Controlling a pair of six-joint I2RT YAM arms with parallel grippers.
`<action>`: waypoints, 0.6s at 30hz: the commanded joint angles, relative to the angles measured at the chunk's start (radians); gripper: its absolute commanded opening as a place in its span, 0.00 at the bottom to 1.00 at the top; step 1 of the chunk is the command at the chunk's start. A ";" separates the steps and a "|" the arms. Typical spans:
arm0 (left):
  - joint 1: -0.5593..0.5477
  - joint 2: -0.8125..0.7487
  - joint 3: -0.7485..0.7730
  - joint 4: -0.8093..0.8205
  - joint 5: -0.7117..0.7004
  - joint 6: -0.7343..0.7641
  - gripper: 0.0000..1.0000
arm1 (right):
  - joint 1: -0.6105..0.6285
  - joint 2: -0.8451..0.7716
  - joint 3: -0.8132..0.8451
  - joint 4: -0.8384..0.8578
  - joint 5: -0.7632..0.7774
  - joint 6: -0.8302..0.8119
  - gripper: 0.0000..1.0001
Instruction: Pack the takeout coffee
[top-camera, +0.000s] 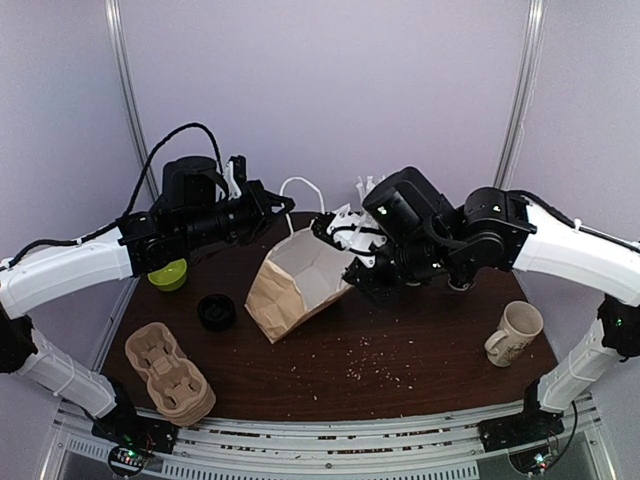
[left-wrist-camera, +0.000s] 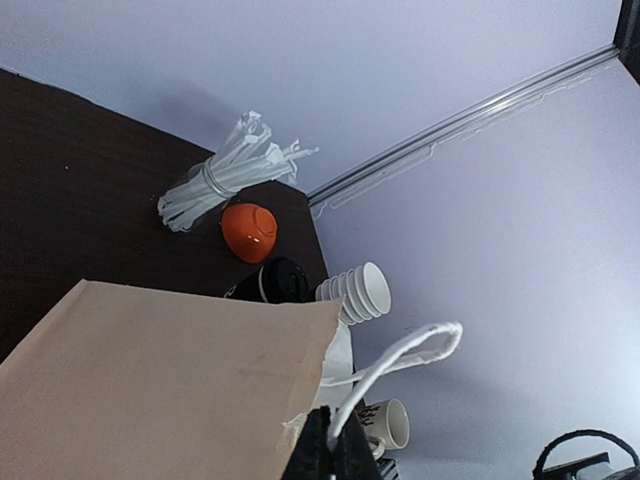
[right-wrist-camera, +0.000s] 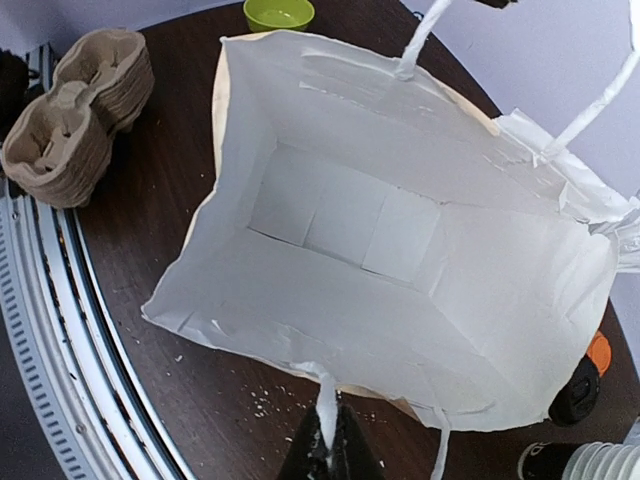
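A brown paper bag (top-camera: 298, 282) with a white lining leans tilted at the table's centre, its mouth facing the right arm. My left gripper (top-camera: 283, 208) is shut on one white handle (left-wrist-camera: 400, 360) at the bag's far rim. My right gripper (top-camera: 358, 268) is shut on the opposite handle (right-wrist-camera: 326, 400) at the near rim. The bag (right-wrist-camera: 400, 230) is empty inside. The takeout coffee (left-wrist-camera: 272, 282), black with a black lid, sits behind the bag at the table's back, between an orange bowl and white cups. It shows as a black shape (right-wrist-camera: 575, 395) past the bag's corner. The top view hides it.
An orange bowl (left-wrist-camera: 249, 230), bundled white straws (left-wrist-camera: 225, 170) and a stack of white paper cups (left-wrist-camera: 355, 293) sit at the back. A cream mug (top-camera: 515, 333) stands front right. A green bowl (top-camera: 168, 274), a black round object (top-camera: 216, 311) and stacked pulp cup carriers (top-camera: 168, 373) lie left.
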 joint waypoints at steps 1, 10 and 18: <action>-0.005 -0.031 -0.019 0.046 0.036 -0.075 0.00 | 0.010 -0.045 0.008 -0.063 0.053 -0.040 0.00; -0.014 -0.098 -0.106 0.114 0.071 -0.300 0.00 | 0.038 -0.094 0.099 -0.141 0.081 -0.136 0.00; -0.039 -0.120 -0.184 0.156 0.027 -0.381 0.00 | 0.050 -0.089 0.099 -0.136 0.110 -0.144 0.00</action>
